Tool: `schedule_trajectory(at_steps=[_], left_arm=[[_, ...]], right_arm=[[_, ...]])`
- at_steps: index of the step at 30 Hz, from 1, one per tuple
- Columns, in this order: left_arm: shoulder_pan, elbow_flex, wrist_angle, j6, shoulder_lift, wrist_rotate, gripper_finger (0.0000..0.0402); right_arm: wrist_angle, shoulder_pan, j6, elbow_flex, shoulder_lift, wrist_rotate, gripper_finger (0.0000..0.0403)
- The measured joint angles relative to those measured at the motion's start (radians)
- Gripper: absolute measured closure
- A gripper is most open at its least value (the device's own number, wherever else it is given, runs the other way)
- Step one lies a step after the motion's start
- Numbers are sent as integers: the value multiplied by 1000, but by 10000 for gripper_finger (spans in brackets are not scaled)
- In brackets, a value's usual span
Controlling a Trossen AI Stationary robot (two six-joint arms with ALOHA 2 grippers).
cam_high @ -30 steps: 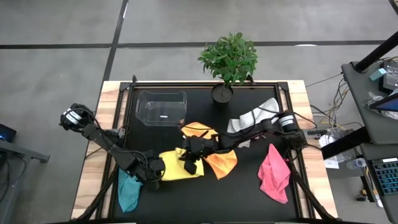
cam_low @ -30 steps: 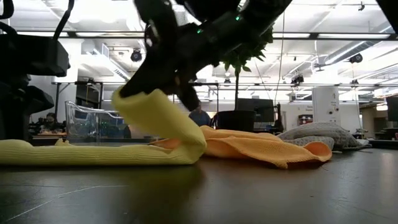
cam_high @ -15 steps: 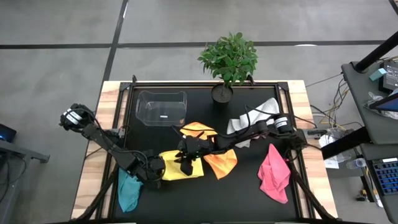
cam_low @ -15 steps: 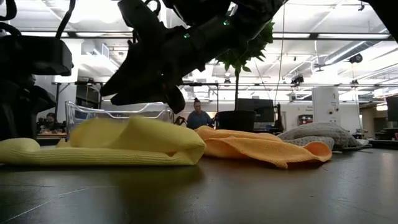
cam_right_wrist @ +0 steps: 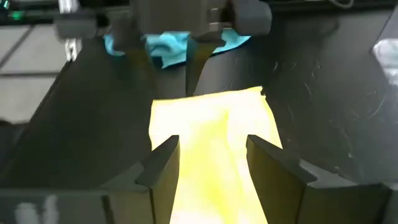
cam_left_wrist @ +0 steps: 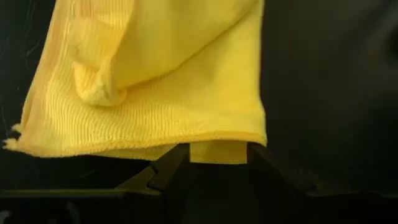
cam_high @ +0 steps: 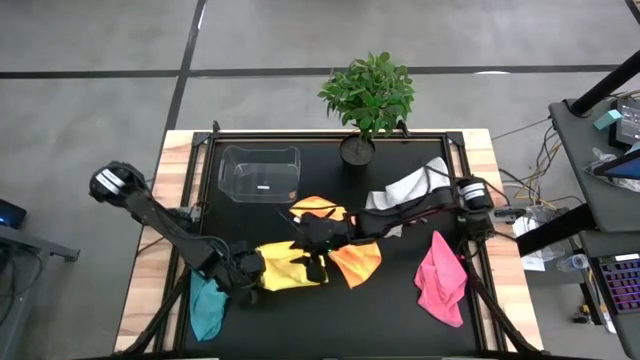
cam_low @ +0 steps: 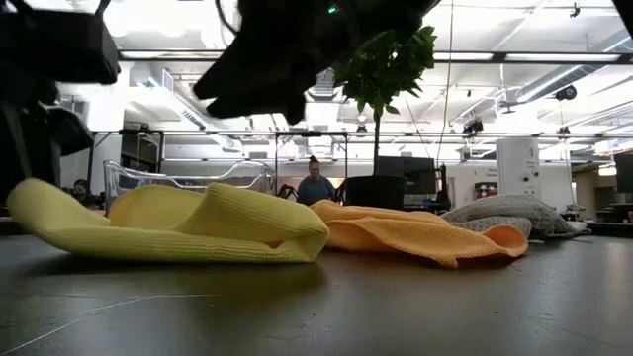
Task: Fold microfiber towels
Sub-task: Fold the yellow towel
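The yellow towel [cam_high: 290, 268] lies folded over on the black table, near the front and left of the middle. My left gripper [cam_high: 250, 271] is open at its left end. My right gripper [cam_high: 313, 250] hovers open above the towel's right part, touching nothing; its wrist view shows the yellow cloth [cam_right_wrist: 211, 155] below its spread fingers. The orange towel [cam_high: 357, 262] lies bunched just right of the yellow one. The teal towel [cam_high: 207, 305] sits at the front left, the pink towel [cam_high: 440, 280] at the front right and the white-grey towel [cam_high: 405, 188] at the back right. My left gripper has its two fingers apart at the yellow towel's left edge [cam_left_wrist: 214, 152], coming slanting down from the table's left. How many layers it has, I cannot tell. That end [cam_low: 35, 203] is raised a little off the table, and the rest of the towel lies flat.
A clear plastic box [cam_high: 260, 175] stands at the back left. A potted plant [cam_high: 368, 95] stands at the middle of the far edge. Bare black table [cam_high: 380, 320] shows along the front between the yellow and pink towels.
My right gripper has opened and let go of the yellow towel's raised flap, then risen. The flap has dropped onto the rest of the towel, folded over. My left gripper has gone up slightly, lifting the towel's left end off the table.
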Motion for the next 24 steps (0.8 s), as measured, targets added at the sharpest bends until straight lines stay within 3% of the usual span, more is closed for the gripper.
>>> schedule_trajectory(at_steps=[5, 11, 16, 19, 24], left_arm=[[1, 0, -1, -3, -25, -13, 259], [0, 0, -27, -15, -38, 119, 259], [11, 13, -36, -37, -47, 137, 259], [28, 34, -32, -19, -51, 67, 259], [96, 52, -7, 106, -45, -176, 259]], right_arm=[[3, 16, -52, -95, -72, 9, 239], [28, 15, -67, -209, -121, 14, 250], [106, 15, -63, -287, -129, 16, 250], [203, 15, -65, -346, -145, 15, 253], [335, 15, -81, -426, -178, 15, 262]])
